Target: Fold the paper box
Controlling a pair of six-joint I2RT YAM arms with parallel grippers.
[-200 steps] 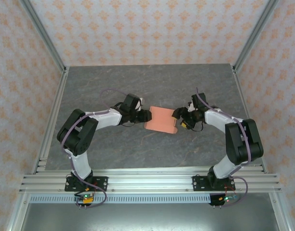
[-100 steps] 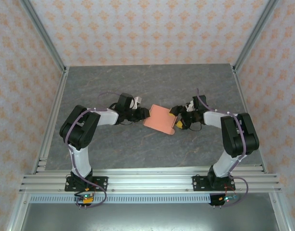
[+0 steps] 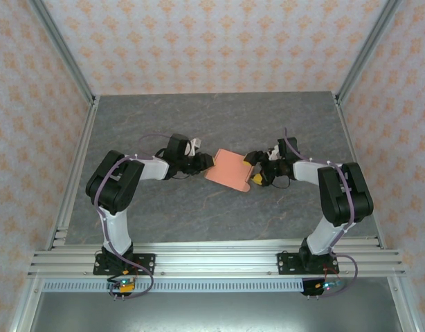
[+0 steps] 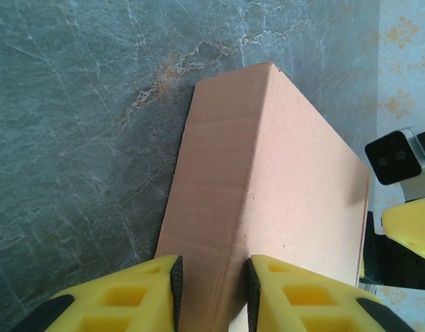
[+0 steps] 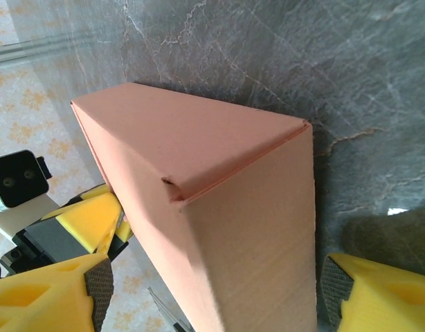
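The paper box (image 3: 228,169) is a salmon-orange, flat rectangular box lying a little askew mid-table between both arms. My left gripper (image 3: 206,162) is at its left end. In the left wrist view the box (image 4: 288,180) has its narrow side wall between the yellow fingers (image 4: 129,297), and both pads of the left gripper (image 4: 212,280) press against it. My right gripper (image 3: 252,171) is at the box's right end. In the right wrist view the right gripper (image 5: 216,294) stands open astride the box (image 5: 199,138), with a gap at each pad.
The grey marbled tabletop (image 3: 219,117) has free room behind and in front of the box. Aluminium frame rails (image 3: 212,259) run along the near edge and up the corners, with patterned walls behind. Each wrist view shows the opposite gripper beyond the box.
The left jaws have closed onto the box's left end and the right jaws have spread wider. The box has turned slightly and both arms have shifted a little.
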